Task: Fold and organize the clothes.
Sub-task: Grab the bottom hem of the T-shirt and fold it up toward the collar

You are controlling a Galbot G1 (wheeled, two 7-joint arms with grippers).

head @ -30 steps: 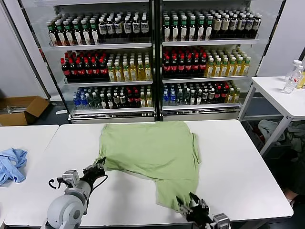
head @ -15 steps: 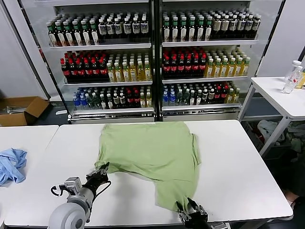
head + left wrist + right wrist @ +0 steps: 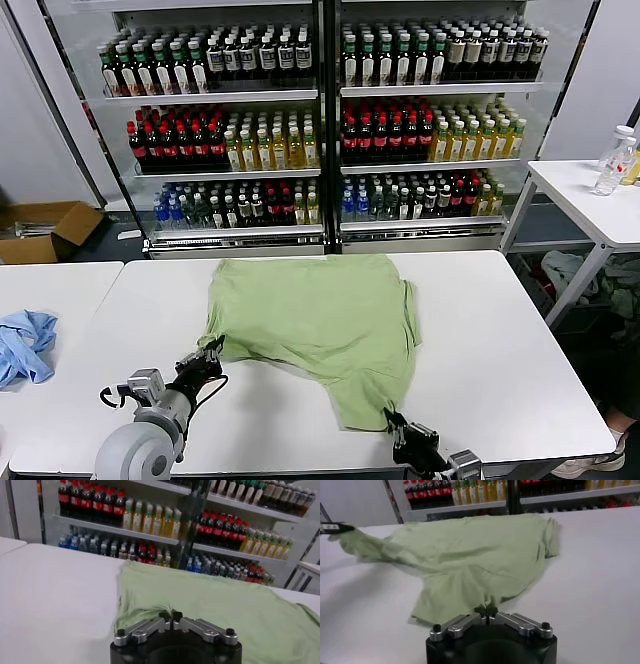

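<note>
Right gripper (image 3: 392,418): at the near edge of the white table (image 3: 500,340), fingers pressed together and pinching the nearest hem of the green polo shirt (image 3: 320,320); in its own wrist view (image 3: 487,612) the fingertips meet on the cloth's edge.
Left gripper (image 3: 212,347): fingers pressed together on the shirt's left corner, seen closed on a fold of fabric in the left wrist view (image 3: 170,616); that gripper also shows far off in the right wrist view (image 3: 340,528), with the cloth drawn to a point at it.
Green polo shirt: spread over the middle of the table, plain side up, wide at the far edge and narrowing toward the right gripper; a sleeve lies at its right side.
White table: bare around the shirt.
Left side table (image 3: 50,290): a crumpled light blue garment (image 3: 25,345) lies on it, well apart from the shirt.
Background: shelves of bottles (image 3: 320,130) behind the table; a cardboard box (image 3: 45,230) on the floor at left; clear bottles (image 3: 615,160) on a small table at right.
</note>
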